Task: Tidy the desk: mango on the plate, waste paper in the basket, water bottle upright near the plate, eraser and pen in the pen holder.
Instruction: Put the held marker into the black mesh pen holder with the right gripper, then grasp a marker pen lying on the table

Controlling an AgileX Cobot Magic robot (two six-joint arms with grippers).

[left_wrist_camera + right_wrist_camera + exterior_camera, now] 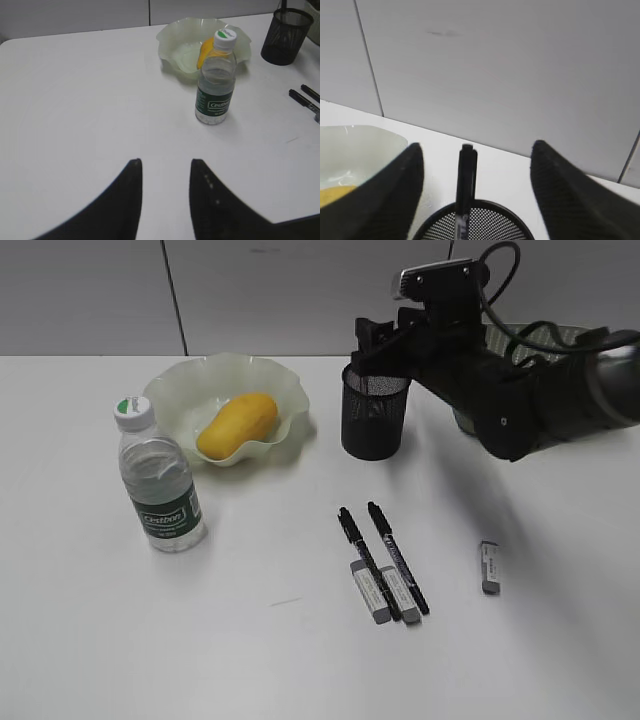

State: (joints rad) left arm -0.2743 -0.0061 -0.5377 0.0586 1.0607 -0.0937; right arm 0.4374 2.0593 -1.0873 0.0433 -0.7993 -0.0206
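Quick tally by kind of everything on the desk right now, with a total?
Black pens: 3, two on the desk, one in the black mesh pen holder
Grey-white erasers: 3
Yellow mango: 1
Clear water bottle: 1
Pale green wavy plate: 1
Pen holder: 1
Woven basket: 1
Total: 11

White desk (90,640) with plate (290,390), water bottle (160,490), pen holder (372,425), pens (380,555), erasers (490,568).

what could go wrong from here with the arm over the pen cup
The right gripper hangs open just above the pen holder, with a pen standing upright inside. Pulling away low could catch the rim or the pen and tip the cup.

Two pens and two erasers lie packed side by side on the desk, so grabbing one may drag its neighbours.

The water bottle stands upright near the plate; a careless sweep could topple it.
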